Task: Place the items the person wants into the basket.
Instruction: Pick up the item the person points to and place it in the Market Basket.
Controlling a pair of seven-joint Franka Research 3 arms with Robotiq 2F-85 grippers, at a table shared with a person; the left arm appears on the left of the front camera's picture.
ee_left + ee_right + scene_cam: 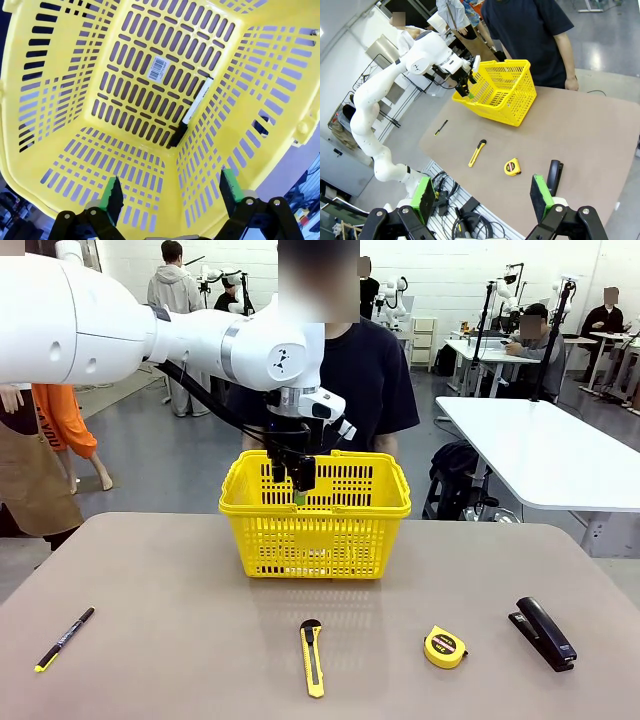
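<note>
left arm (190,340): white; left claw (170,186): black, green pads (109,196); person (372,375): dark short-sleeved T-shirt

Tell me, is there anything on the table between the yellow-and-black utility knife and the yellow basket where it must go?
Nothing visible does. The utility knife lies on bare tabletop directly before the basket. The tape measure and stapler sit off to the robot's right, the pen far to its left.

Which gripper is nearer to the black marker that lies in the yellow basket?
The left. The left gripper hangs open at the basket's rim, above the marker on its floor. The right gripper is far away, raised off the table's near side.
</note>
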